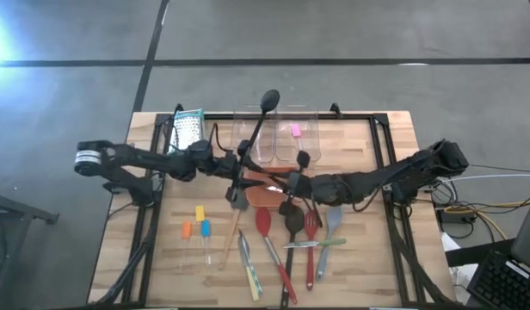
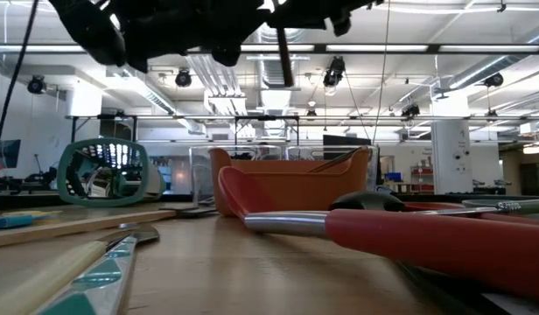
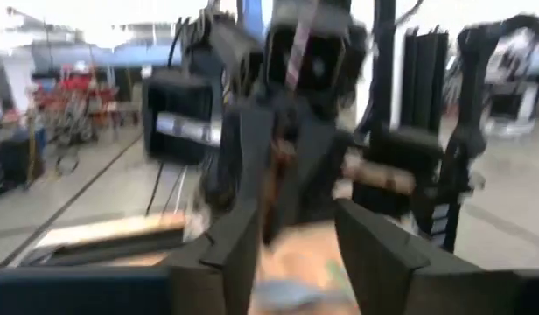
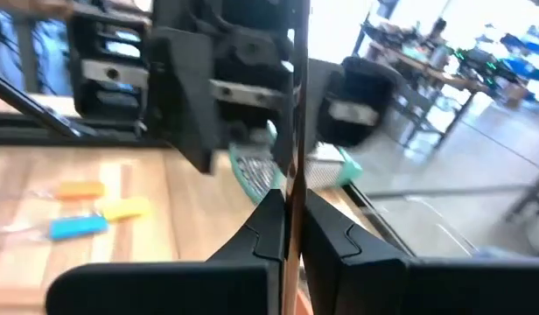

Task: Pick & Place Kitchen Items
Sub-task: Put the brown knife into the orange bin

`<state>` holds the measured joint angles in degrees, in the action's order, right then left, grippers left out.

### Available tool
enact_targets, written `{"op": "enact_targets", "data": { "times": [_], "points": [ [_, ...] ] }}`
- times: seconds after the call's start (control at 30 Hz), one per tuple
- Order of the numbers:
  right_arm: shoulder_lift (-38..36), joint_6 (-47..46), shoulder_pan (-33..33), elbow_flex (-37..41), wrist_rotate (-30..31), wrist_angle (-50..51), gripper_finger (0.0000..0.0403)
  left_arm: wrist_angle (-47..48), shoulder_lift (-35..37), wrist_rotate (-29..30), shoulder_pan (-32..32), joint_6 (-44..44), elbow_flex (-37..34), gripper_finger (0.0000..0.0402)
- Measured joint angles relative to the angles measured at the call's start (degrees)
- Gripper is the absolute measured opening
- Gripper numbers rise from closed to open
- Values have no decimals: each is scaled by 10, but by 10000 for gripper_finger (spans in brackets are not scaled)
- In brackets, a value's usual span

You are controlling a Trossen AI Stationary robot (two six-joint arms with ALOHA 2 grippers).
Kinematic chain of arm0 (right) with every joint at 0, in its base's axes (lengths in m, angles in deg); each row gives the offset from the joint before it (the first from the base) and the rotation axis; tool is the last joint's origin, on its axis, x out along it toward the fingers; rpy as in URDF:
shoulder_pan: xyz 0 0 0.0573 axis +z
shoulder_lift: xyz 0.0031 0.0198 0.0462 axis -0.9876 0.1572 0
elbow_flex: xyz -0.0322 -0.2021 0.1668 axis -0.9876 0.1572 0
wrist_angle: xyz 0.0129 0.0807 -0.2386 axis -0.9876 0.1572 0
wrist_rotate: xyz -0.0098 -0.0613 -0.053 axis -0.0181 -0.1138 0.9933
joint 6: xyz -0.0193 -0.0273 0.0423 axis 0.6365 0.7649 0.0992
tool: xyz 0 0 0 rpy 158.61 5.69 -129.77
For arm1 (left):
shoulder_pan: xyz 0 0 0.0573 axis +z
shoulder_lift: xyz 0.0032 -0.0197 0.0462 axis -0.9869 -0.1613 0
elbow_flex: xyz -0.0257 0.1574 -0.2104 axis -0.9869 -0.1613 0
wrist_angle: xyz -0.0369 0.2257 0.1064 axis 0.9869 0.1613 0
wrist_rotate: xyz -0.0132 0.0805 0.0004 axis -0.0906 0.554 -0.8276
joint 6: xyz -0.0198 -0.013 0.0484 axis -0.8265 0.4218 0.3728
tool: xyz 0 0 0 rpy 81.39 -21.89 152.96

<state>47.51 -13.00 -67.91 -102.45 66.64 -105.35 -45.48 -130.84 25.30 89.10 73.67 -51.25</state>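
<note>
While both arms meet over the middle of the wooden table (image 1: 360, 258), the right gripper (image 4: 291, 223) has its two dark fingers pressed onto a thin handle that runs straight between them. From above, this long-handled black spoon (image 1: 263, 112) is lifted and tilted: its round bowl points to the far edge, over the clear plastic tubs (image 1: 286, 142), and its handle slopes down toward the two grippers. The left gripper (image 3: 291, 232) stands just beside it with a clear gap between its fingers, and nothing sits in that gap. The remaining red, black and grey spoons and spatulas (image 1: 291, 237) lie flat on the near part of the table, handles mostly pointing to the near edge. Small orange, yellow and blue pieces (image 1: 199, 224) lie to their left.
</note>
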Motion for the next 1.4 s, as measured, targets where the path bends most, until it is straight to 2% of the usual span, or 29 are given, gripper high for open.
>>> {"op": "enact_targets", "data": {
  "times": [0.13,0.27,0.37,0.47,0.53,0.73,0.97,1.3,1.4],
  "points": [
    [-32,-32,2,0,5,74,11,156,77,28,3,64,0,191],
    [-52,-34,-6,-10,0,149,11,303,149,141,2,104,0,202],
    [-57,-58,-23,-53,-16,247,11,399,194,231,3,103,0,203],
    [-50,-98,-46,-121,-22,388,11,458,221,264,2,86,0,204],
    [-37,-121,-66,-169,-42,478,11,471,232,265,2,85,0,204],
    [17,-188,-129,-284,-178,683,11,480,240,257,2,84,0,204],
    [90,-181,-166,-351,-313,765,11,497,240,257,1,83,0,204],
    [206,-223,-184,-431,-344,915,11,497,250,257,2,83,0,204],
    [244,-234,-185,-458,-375,941,11,496,250,257,1,80,0,204]
  ]
}}
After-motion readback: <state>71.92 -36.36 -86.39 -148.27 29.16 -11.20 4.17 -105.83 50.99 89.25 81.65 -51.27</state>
